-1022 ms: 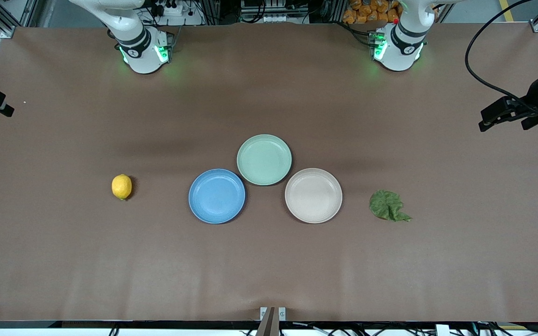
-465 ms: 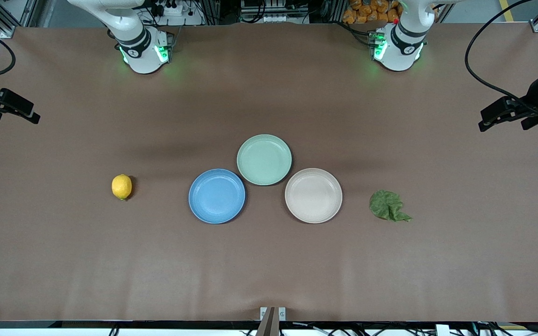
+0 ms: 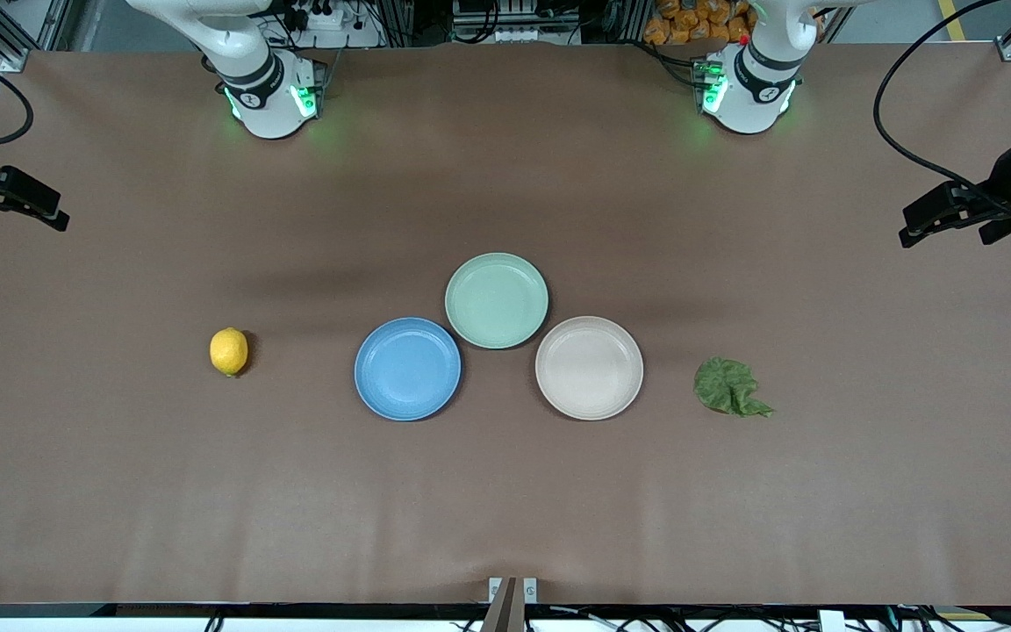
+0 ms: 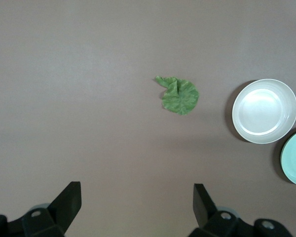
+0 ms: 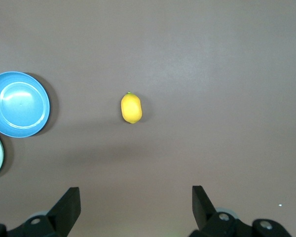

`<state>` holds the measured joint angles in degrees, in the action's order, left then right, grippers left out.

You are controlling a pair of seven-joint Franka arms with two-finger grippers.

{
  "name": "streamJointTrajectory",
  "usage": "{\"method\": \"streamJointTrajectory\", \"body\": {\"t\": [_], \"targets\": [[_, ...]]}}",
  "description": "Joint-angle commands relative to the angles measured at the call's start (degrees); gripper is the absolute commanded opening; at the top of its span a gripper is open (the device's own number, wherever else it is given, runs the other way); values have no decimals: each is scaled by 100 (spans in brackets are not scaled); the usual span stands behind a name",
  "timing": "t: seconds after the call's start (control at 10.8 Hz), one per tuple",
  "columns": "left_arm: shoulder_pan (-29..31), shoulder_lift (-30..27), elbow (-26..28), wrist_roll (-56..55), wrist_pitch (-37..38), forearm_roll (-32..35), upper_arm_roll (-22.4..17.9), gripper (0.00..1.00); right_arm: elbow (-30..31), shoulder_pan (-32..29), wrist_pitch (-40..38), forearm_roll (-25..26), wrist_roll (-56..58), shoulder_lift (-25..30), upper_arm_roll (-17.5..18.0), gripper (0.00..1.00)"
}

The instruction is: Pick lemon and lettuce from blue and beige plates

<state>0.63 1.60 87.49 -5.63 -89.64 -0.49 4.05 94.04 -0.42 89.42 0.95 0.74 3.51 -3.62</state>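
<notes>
A smooth oval yellow lemon (image 3: 229,351) is lying on the matte brown tabletop (image 3: 505,509) toward the right arm's end, apart from the round matte blue plate (image 3: 407,369). A wrinkled dark green lettuce leaf (image 3: 729,387) is lying near the round beige plate (image 3: 589,367). The right gripper (image 5: 135,207) is hanging spread over bare tabletop well apart from the lemon; the left gripper (image 4: 137,202) is hanging likewise, well apart from the lettuce.

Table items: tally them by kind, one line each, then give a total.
Plates: 3, namely the blue plate, the beige plate and the mint-green plate
Lemon: 1
Lettuce leaf: 1
Total: 5
</notes>
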Motion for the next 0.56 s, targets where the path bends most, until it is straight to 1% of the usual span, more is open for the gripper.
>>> {"method": "streamJointTrajectory", "body": {"t": [0.0, 0.28, 0.46], "targets": [[-2, -28, 5, 159, 43, 5, -1, 100, -61, 138, -30, 151, -3, -113, -16, 100], [-2, -37, 13, 150, 43, 5, 8, 100, -78, 122, -22, 142, -3, -184, -16, 100], [-10, -28, 48, 159, 43, 5, 8, 100, -323, 148, -30, 142, -47, -359, 2, 100]]}}
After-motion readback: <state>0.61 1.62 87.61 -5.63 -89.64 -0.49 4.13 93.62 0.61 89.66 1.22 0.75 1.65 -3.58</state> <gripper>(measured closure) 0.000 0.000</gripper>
